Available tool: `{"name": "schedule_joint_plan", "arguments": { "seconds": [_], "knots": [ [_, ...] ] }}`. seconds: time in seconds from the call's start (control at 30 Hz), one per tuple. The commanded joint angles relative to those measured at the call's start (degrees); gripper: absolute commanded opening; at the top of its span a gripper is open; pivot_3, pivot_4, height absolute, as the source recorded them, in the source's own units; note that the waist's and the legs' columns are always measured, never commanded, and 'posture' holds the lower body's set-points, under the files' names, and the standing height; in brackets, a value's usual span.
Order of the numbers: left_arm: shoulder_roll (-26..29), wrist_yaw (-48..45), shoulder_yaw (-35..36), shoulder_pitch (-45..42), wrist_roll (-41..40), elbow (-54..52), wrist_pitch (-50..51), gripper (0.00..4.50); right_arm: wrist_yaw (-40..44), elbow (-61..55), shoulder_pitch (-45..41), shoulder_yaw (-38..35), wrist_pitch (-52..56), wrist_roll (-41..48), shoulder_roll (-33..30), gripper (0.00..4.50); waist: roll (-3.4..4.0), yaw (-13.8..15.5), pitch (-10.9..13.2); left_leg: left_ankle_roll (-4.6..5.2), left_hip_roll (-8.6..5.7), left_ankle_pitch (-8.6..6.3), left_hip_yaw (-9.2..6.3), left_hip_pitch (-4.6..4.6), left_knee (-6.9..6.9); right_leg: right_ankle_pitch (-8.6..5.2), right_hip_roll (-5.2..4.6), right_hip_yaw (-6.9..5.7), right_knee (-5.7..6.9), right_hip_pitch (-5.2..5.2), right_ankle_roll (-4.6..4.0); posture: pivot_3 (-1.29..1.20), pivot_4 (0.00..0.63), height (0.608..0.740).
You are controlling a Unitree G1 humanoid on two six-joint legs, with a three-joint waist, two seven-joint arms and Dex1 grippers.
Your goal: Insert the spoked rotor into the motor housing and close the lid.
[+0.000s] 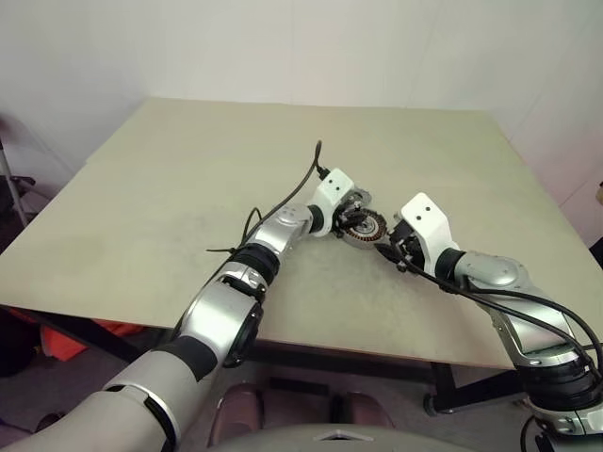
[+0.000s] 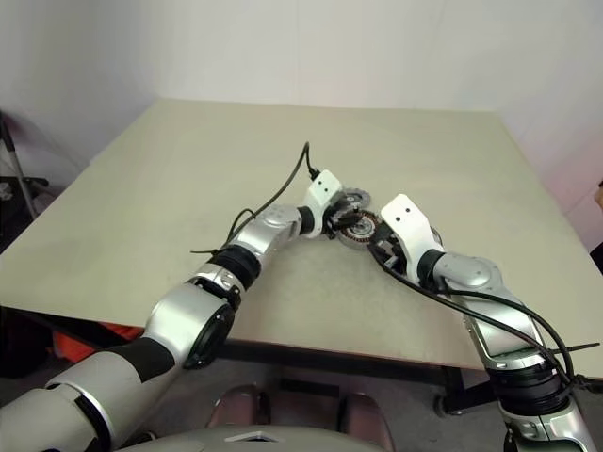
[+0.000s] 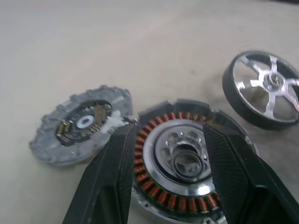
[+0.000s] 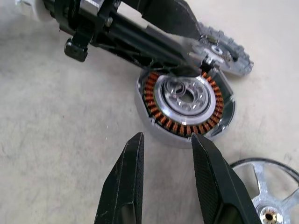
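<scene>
Three motor parts lie close together on the beige table (image 1: 188, 188), and the motor housing (image 3: 184, 163) serves as the reference point for all of them. It sits upright on the table surface, its ring of copper coils and silver centre facing up, with a thin loose ring (image 3: 187, 161) resting on that centre.

The lid (image 3: 81, 126) lies flat on the table just beside the housing, its scalloped rim touching or nearly touching the housing wall; which of the two cannot be told. The spoked rotor (image 3: 264, 88) lies flat on the table near the housing, on another side of it from the lid and clear of the housing rim. It is not inserted, and the lid is not on.

The left gripper (image 3: 170, 154) reaches over the housing with its two black fingers (image 3: 117, 177) spread apart, one over the housing edge nearest the lid and the other over the opposite edge. The fingers clamp nothing. Whether they touch the housing wall cannot be told.

The right gripper (image 4: 166, 154) hovers just beside the housing on the side opposite the left gripper. Its fingers stand parted, tips near the housing wall, holding nothing.
</scene>
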Motion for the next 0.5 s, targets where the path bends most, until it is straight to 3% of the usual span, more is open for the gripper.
{"name": "schedule_joint_plan", "arguments": {
  "seconds": [0.03, 0.5],
  "knots": [
    [2.54, -0.76, 1.59, 1.16, -1.46, -6.35, 0.78, 2.38, -0.47, -0.47, -2.54, -0.34, -0.51, 0.05, 0.3, 1.68, 0.0, -0.08, 0.0, 0.0, 0.0, 0.0, 0.0, 0.0, 0.0, 0.0, 0.0, 0.0, 0.0, 0.0, 0.0, 0.0, 0.0, 0.74],
    [12.19, -0.32, 2.01, 19.23, -2.99, -33.54, 12.9, 2.38, -4.41, 13.99, -12.69, 1.63, -3.34, -3.1, 6.04, 1.68, 0.01, -0.34, 0.0, -0.05, 0.03, 0.02, 0.03, -0.07, -0.04, 0.0, 0.01, -0.06, 0.0, -0.06, -0.02, 0.0, 0.0, 0.74]
  ]
}}
